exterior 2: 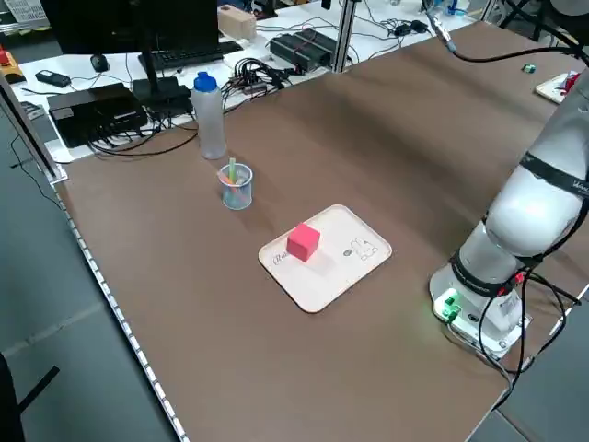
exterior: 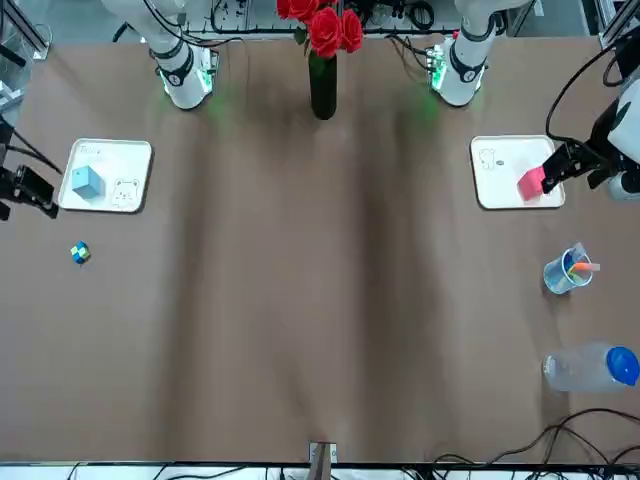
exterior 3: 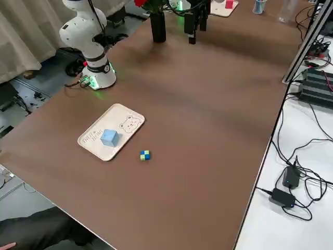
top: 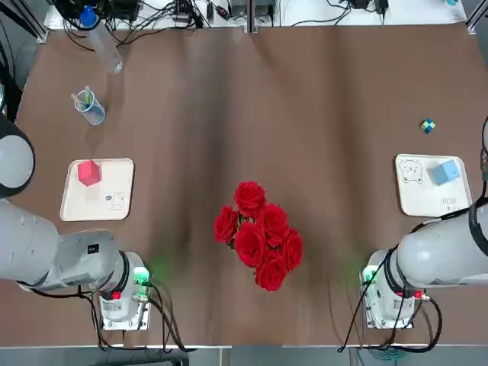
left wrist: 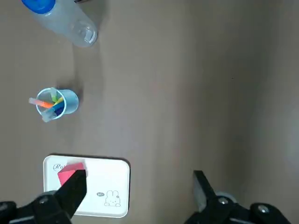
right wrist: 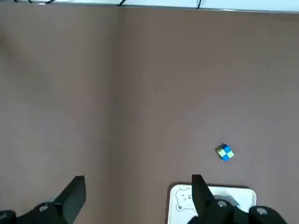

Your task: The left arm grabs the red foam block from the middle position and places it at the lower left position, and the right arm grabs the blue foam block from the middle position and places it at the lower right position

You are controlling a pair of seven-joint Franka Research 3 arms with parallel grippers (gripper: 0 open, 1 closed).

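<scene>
The red foam block (top: 89, 172) rests on the cream tray (top: 114, 206) at the table's left side. On the matching tray (top: 423, 200) at the right side sits the blue foam block (top: 447, 171). My left gripper (left wrist: 140, 177) hangs open high above the left tray, holding nothing; the red block (left wrist: 70, 169) shows partly behind one finger. My right gripper (right wrist: 138, 179) is also open and empty, raised above the right tray's (right wrist: 210, 193) edge. In the front view the left gripper's dark fingers (exterior: 562, 162) stand beside the red block (exterior: 531, 183).
A vase of red roses (top: 258, 232) stands at the middle near the arms' bases. A cup of pens (top: 90, 107) and a standing plastic bottle (top: 103, 42) are at the far left. A small blue-green cube (top: 428, 126) lies beyond the right tray.
</scene>
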